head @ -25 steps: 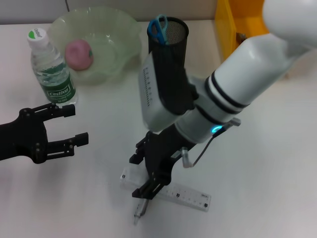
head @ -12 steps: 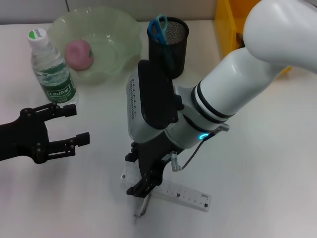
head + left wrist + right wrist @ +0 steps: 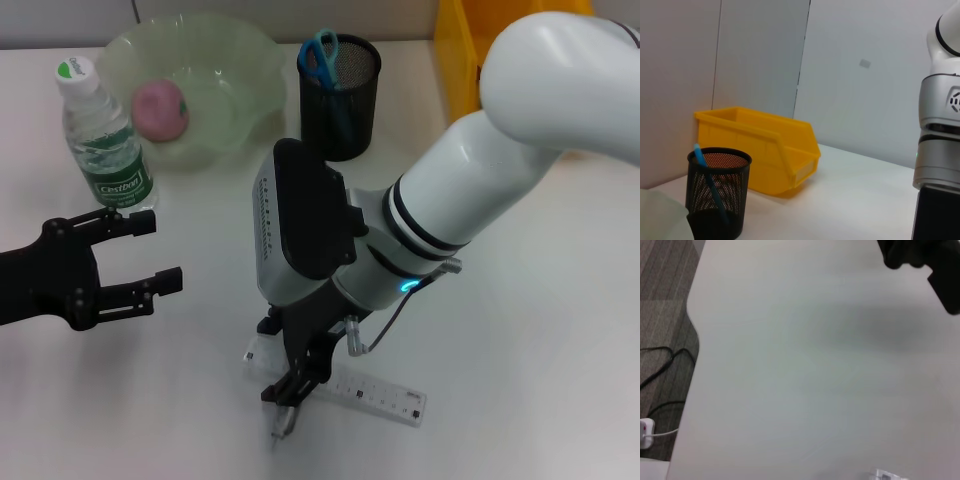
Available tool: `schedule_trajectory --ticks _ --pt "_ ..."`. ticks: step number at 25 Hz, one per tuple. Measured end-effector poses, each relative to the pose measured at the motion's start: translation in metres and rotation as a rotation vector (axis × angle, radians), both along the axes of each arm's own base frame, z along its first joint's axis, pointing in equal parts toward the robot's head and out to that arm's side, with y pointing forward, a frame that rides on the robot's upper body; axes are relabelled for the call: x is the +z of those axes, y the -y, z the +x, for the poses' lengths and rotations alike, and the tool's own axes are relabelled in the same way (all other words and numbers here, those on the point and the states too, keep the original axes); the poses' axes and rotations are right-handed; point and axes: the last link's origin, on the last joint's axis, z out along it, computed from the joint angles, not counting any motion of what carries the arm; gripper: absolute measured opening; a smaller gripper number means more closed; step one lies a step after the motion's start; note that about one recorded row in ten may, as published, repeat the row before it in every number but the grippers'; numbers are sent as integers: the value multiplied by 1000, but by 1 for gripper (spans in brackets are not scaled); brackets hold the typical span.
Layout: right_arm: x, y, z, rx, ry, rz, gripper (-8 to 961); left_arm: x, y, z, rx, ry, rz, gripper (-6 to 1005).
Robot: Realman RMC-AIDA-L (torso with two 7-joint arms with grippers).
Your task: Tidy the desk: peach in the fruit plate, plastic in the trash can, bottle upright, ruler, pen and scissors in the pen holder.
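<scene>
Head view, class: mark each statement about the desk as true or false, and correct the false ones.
1. The peach lies in the fruit plate. True.
2. The bottle lies on its side. False: it stands upright beside the plate.
3. The scissors are in the pen holder. True.
4. The ruler is in the pen holder. False: it lies flat on the desk, under the right arm.
5. The right tool is low over the pen beside the ruler. True.
6. The left tool grips the bottle. False: it is open and apart from the bottle.
</scene>
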Motion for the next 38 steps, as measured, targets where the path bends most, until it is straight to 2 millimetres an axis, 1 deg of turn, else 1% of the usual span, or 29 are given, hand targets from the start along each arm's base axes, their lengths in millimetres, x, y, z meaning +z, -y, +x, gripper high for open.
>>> schedule_trajectory --ticks 8,11,16,20,24,25,26,27,30,31,32,35,36,37,38 --pt "-1 0 2 -6 9 2 776 0 0 -1 3 3 7 811" --pt "-1 -1 2 -9 7 8 754 1 1 -1 5 5 12 811" --pt "0 -2 3 -20 3 14 517 1 0 -1 4 5 13 811" --pt "1 -4 3 -28 -4 19 463 1 0 -1 4 5 14 811" --pt "9 -9 -4 -67 -46 26 409 1 -1 0 6 6 15 811" --pt "14 -12 -8 -87 -67 29 395 1 -1 0 6 6 15 811" --pt "28 -19 -16 -137 -113 26 382 1 -1 0 6 7 16 811" --pt "28 -19 -16 -137 -113 26 382 2 -1 0 6 7 16 811" --pt "52 -29 -24 -208 -186 22 382 2 -1 0 4 9 17 811" --pt "73 -39 -25 -256 -255 39 382 1 -1 1 0 14 13 811" --pt "73 -39 -25 -256 -255 39 382 1 -1 1 0 14 13 811" --pt "106 -55 -18 -325 -381 89 381 -2 1 5 -16 33 0 811" --pt "129 -63 -9 -370 -478 130 381 -2 2 7 -20 38 -2 811" --pt "129 -63 -9 -370 -478 130 381 -5 3 8 -25 46 -6 811" --pt "139 -65 -4 -392 -530 147 381 -6 3 10 -27 52 -8 811"
